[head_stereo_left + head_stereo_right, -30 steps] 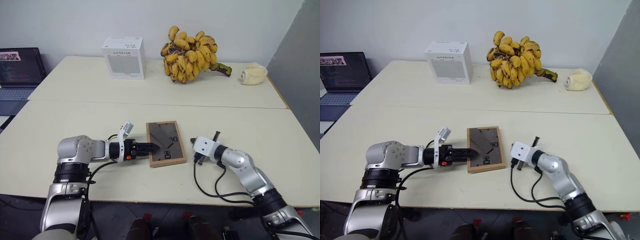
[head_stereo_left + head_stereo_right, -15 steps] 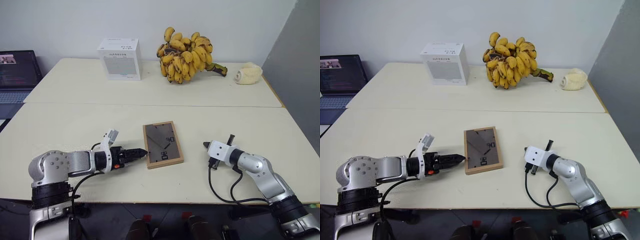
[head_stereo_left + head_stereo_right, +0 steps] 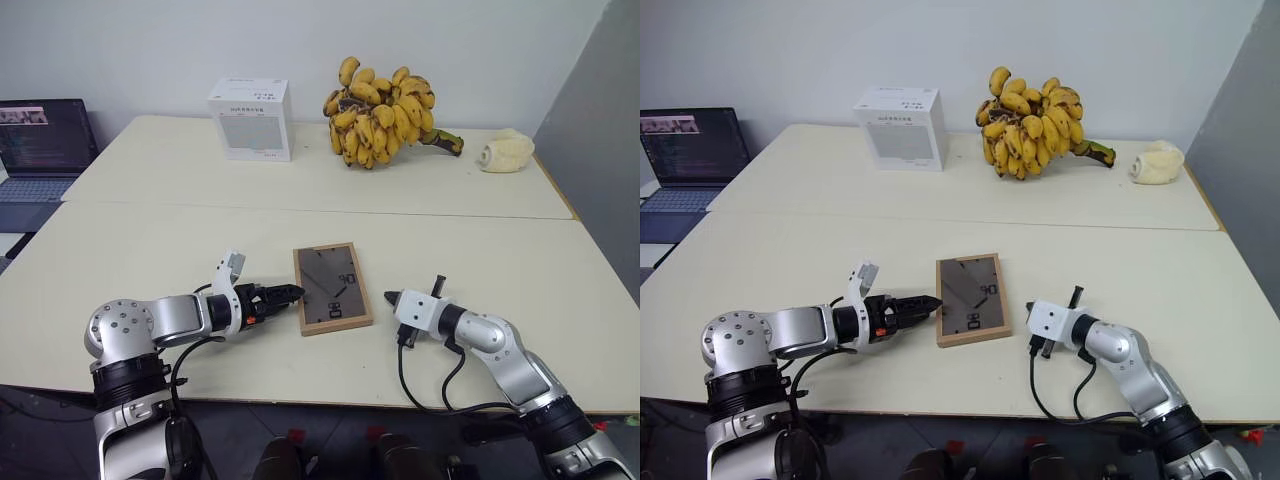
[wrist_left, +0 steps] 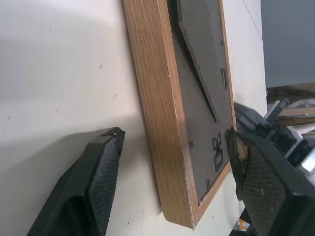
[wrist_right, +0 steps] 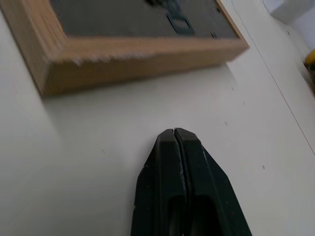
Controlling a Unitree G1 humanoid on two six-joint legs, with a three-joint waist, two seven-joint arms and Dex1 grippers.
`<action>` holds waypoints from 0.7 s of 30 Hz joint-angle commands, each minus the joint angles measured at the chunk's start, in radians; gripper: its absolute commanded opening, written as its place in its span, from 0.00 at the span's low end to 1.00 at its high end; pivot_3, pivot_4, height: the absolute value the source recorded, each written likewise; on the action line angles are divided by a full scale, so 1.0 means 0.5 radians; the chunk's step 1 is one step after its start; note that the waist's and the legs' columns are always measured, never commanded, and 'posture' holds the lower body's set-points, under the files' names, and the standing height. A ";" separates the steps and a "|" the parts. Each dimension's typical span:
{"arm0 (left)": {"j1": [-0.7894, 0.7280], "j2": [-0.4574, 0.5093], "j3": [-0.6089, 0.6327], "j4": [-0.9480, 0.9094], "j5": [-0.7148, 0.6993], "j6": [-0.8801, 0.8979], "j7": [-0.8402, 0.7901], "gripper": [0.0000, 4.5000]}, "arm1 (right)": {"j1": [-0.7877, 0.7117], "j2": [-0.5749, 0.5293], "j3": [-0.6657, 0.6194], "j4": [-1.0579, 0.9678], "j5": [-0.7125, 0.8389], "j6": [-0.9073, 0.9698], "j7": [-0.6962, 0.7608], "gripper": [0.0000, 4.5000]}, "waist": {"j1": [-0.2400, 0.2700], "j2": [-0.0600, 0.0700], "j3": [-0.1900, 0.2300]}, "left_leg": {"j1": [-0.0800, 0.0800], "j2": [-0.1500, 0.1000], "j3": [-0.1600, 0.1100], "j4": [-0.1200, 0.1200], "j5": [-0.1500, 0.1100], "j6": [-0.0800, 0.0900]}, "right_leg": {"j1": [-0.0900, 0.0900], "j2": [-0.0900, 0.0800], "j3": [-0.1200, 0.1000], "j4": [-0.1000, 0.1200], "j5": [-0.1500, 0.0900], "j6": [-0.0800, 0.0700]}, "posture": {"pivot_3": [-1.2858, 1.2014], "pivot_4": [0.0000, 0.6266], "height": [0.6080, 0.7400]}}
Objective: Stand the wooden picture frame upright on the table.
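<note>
Pale cream and smooth, the table [image 3: 150, 240] is made of joined tops, and the wooden picture frame [image 3: 332, 287] lies flat on the nearer top, face down, its dark grey back panel and folded stand turned upward. No part of the frame is lifted yet, so I judge the step in hand to be the approach and first grasp, with standing it up not yet begun.

Just beside the frame's left long edge, the left gripper [image 4: 172, 182] has its fingers spread wide; in the left wrist view one finger [image 4: 101, 182] sits on the table outside the light-wood edge and the other is over the back panel, so the rim lies between them but is not pinched. On the frame's other side, near its near right corner, the right gripper [image 5: 178, 147] has its fingers pressed together on nothing, the tips close to the wooden edge but apart from it.

Next, I judge, the left fingers must close on that rim and tip the frame up, while the folded stand needs swinging out; the shut right gripper could steady the opposite edge.

Well beyond the frame, on the far top, stand a white printed box [image 3: 250, 118], a bunch of bananas [image 3: 385, 98] and a pale rounded object [image 3: 505, 152]; a laptop [image 3: 45, 135] sits off the table's left side.
</note>
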 commanded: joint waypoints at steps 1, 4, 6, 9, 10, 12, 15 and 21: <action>-0.003 -0.018 0.011 0.055 0.078 0.008 0.087 0.78 | -0.043 0.066 0.011 -0.176 0.015 0.079 0.013 0.00 | 0.003 0.000 0.000 | 0.000 0.000 0.000 0.000 0.000 0.000 | 0.000 0.000 0.000 0.000 0.000 0.000 | 0.52 0.24 1.00; 0.007 -0.021 -0.010 0.061 0.048 0.008 0.098 0.78 | -0.065 0.143 0.033 -0.214 0.010 0.153 -0.013 0.00 | 0.005 0.000 0.000 | 0.000 0.000 0.000 0.000 0.000 0.000 | 0.000 0.000 0.000 0.000 0.000 0.000 | 0.52 0.24 1.00; 0.021 -0.018 -0.033 0.061 0.019 0.008 0.102 0.78 | -0.067 0.180 0.050 -0.227 -0.003 0.186 -0.027 0.00 | 0.005 0.000 0.000 | 0.000 0.000 0.000 0.000 0.000 0.000 | 0.000 0.000 0.000 0.000 0.000 0.000 | 0.52 0.24 1.00; 0.041 -0.006 -0.065 0.058 -0.028 0.008 0.109 0.78 | -0.058 0.194 0.059 -0.234 -0.021 0.200 -0.029 0.00 | 0.005 0.000 0.000 | 0.000 0.000 0.000 0.000 0.000 0.000 | 0.000 -0.001 -0.001 0.000 0.000 0.000 | 0.52 0.24 1.00; 0.068 0.020 -0.081 0.044 -0.058 0.008 0.116 0.78 | -0.065 0.164 0.031 -0.210 -0.025 0.184 -0.030 0.00 | 0.006 0.000 0.000 | 0.000 -0.001 0.000 0.000 0.000 0.000 | 0.000 -0.002 -0.001 -0.001 0.000 0.000 | 0.52 0.24 1.00; 0.133 0.078 -0.110 0.019 -0.132 0.008 0.132 0.78 | -0.092 0.098 -0.038 -0.154 -0.022 0.150 -0.037 0.00 | 0.005 0.000 0.000 | 0.000 -0.001 0.000 0.000 0.000 0.000 | 0.000 -0.002 0.000 -0.001 0.000 0.000 | 0.52 0.24 1.00; 0.210 0.143 -0.157 -0.010 -0.238 0.008 0.152 0.78 | -0.122 0.034 -0.092 -0.102 -0.011 0.117 -0.054 0.00 | 0.001 0.000 0.000 | -0.001 -0.001 0.000 -0.001 0.000 0.000 | -0.001 -0.003 0.000 -0.002 0.000 0.000 | 0.52 0.24 1.00; 0.365 0.306 -0.320 -0.079 -0.553 0.008 0.183 0.78 | -0.083 -0.115 -0.132 0.063 -0.024 0.006 -0.067 0.00 | -0.010 0.000 0.000 | -0.001 0.000 0.001 -0.005 -0.001 0.000 | -0.003 -0.002 0.001 -0.002 -0.001 -0.001 | 0.52 0.24 1.00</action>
